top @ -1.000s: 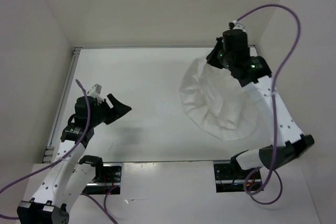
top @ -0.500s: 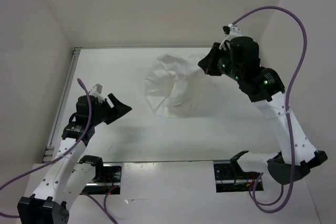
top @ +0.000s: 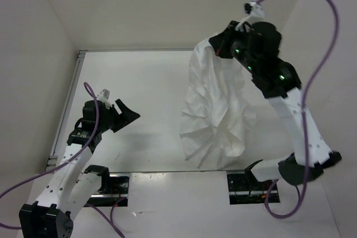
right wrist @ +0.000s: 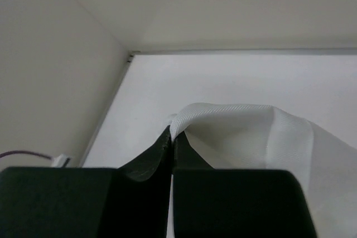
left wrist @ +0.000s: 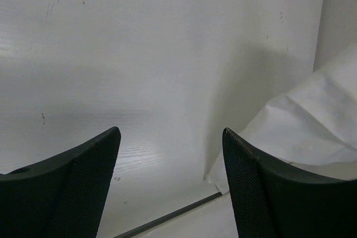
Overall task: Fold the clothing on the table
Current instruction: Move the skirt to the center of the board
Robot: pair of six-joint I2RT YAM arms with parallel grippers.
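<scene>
**A:** How far along are we with the folding?

**B:** By our reckoning, barely started. We see no fold laid down anywhere. Our right gripper (top: 219, 48) has its jaws clenched on one upper edge of the thin white pleat-creased fabric garment (top: 215, 110) and holds it high over the right half of the large flat white table (top: 139, 82).

**A:** So the garment is in the air, not spread out?

**B:** Mostly, yes. It hangs from that single pinch as a long drape, narrow at the top and fanning wider toward the near edge of the table. Whether the lower hem rests on the surface or only comes close, we cannot tell.

**A:** And our other arm?

**B:** Our left gripper (top: 127, 110) hovers above the left half of the table with its jaws spread wide and nothing between them, well apart from the cloth.

**A:** How does the cloth itself look?

**B:** Soft and wrinkly, with creases radiating like pleats in the lower part and the bottom edge bunched. We judge everything is left to do: lay it flat, smooth it, then make the folds.
</scene>
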